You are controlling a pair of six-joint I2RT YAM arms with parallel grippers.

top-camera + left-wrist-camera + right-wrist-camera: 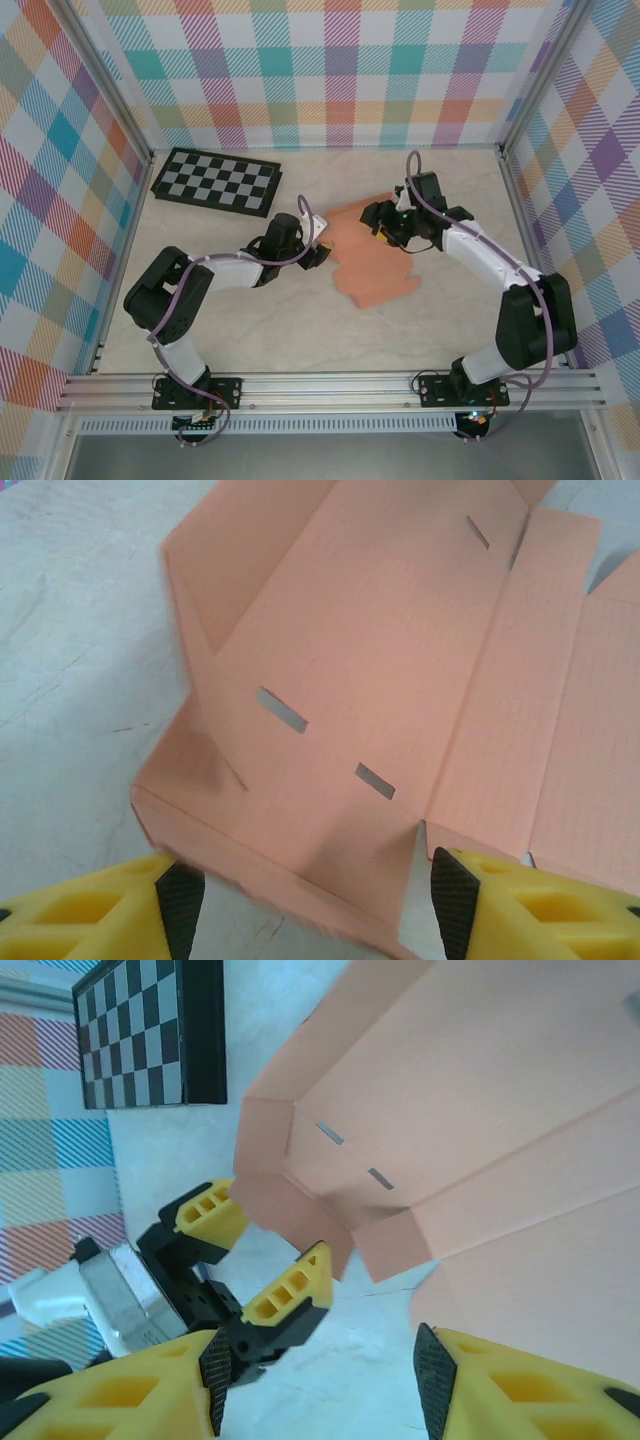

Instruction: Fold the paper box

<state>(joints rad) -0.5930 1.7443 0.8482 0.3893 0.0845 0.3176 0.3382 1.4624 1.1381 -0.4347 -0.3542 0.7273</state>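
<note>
The paper box (375, 270) is a salmon-orange die-cut sheet, partly folded, lying mid-table. In the left wrist view the paper box (400, 630) shows slots, creases and a raised side flap. My left gripper (318, 910) is open, and the sheet's near edge lies between its black pads (180, 905) without being pinched. From above, the left gripper (322, 243) is at the sheet's left edge and the right gripper (383, 228) is at its far edge. My right gripper (323, 1380) is part open above the paper box (480, 1090). The left gripper (280, 1225) straddles a corner flap there.
A black-and-grey checkerboard (218, 182) lies at the back left, also seen as the checkerboard (150, 1030) in the right wrist view. Plaid walls enclose the table on three sides. Bare marbled tabletop (300, 330) lies in front of the sheet.
</note>
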